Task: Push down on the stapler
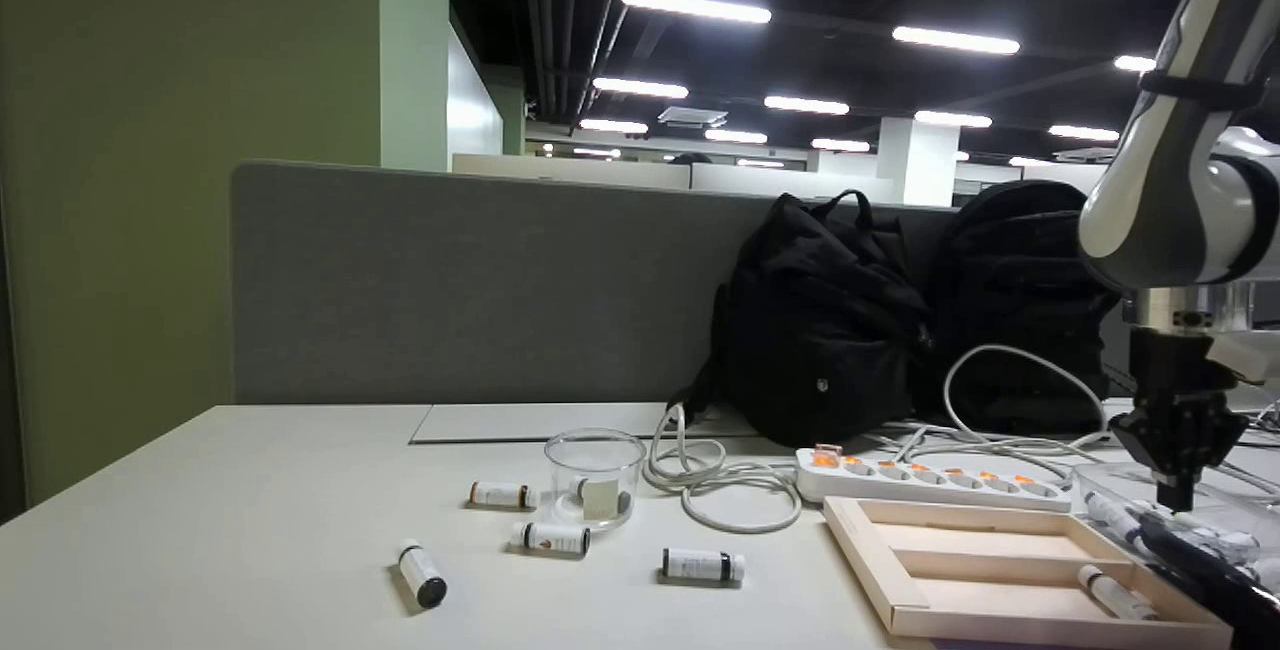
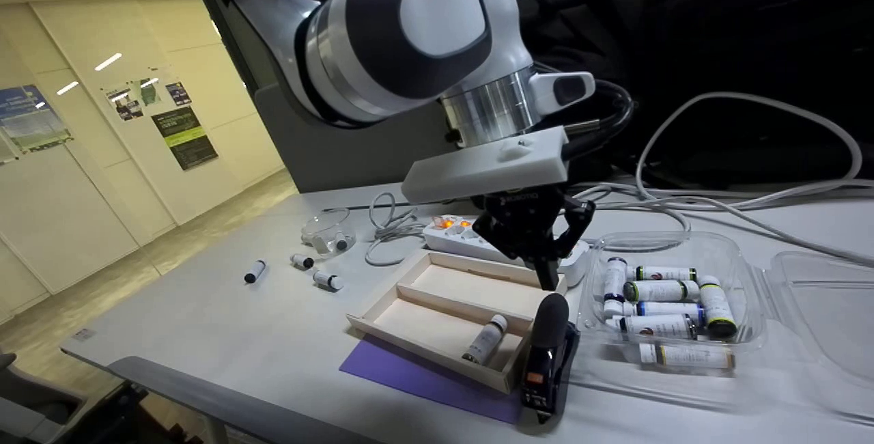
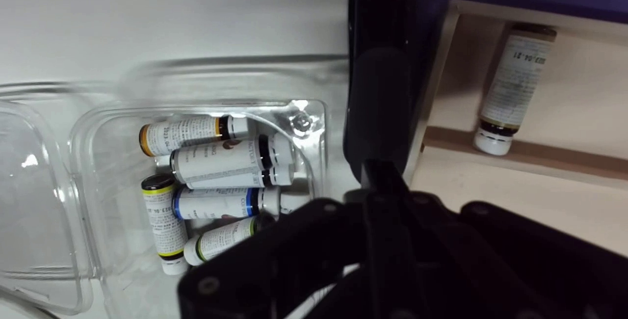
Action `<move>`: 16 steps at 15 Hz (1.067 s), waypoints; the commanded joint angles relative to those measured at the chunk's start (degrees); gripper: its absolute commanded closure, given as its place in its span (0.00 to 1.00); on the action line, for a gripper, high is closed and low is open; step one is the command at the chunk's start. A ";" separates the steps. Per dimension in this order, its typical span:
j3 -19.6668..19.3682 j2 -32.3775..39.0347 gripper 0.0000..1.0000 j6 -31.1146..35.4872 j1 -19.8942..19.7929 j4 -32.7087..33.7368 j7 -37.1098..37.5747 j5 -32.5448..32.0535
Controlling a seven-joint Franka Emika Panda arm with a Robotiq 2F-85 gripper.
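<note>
The black stapler [image 2: 548, 355] lies on the table between the wooden frame and the clear plastic box. It also shows in an exterior view [image 1: 1205, 570] at the lower right edge, and in the wrist view [image 3: 380, 93], where its red label is at the top. My gripper [image 2: 547, 279] is shut, with its fingertips together and nothing visible between them. It points down just over the stapler's rounded end, as the wrist view [image 3: 381, 174] and an exterior view [image 1: 1176, 498] also show. I cannot tell whether the fingertips touch the stapler.
The pale wooden frame [image 2: 437, 304], holding one bottle [image 2: 486, 339], stands beside the stapler on a purple sheet [image 2: 423, 376]. The clear box [image 2: 741, 273] with several bottles is on the other side. A white power strip [image 1: 930, 480], cables and black backpacks [image 1: 820, 330] are behind.
</note>
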 commanded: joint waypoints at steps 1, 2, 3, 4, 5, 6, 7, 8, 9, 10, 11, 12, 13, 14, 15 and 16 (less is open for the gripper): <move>0.29 -0.03 0.99 -0.29 -0.27 0.18 0.26 -0.22; 0.33 -0.03 0.99 -0.38 -0.31 0.29 0.25 -0.19; 0.34 -0.03 0.99 -0.42 -0.33 0.33 0.25 -0.15; 0.35 -0.03 0.99 -0.42 -0.34 0.34 0.25 -0.11; 0.36 -0.03 1.00 -0.43 -0.34 0.34 0.24 -0.07; 1.16 0.54 1.00 0.10 -1.07 0.57 -0.47 0.70; 1.54 1.40 1.00 0.05 -1.44 1.11 -0.78 1.05; 1.80 1.97 1.00 0.20 -1.66 1.34 -0.94 1.26; 2.02 2.66 1.00 0.21 -1.90 1.62 -1.03 1.45; 2.25 3.18 1.00 0.76 -2.20 1.70 -1.23 1.64; 2.50 3.68 1.00 1.15 -2.58 1.78 -1.49 1.68; 2.65 4.23 1.00 1.79 -2.89 1.84 -1.56 1.58; 2.59 4.70 1.00 2.19 -3.05 1.93 -1.55 1.30; 2.53 5.18 1.00 2.82 -3.30 2.01 -1.54 1.13; 2.50 5.56 1.00 3.34 -3.64 2.10 -1.66 1.02; 2.67 5.96 1.00 3.88 -4.11 2.27 -1.88 1.04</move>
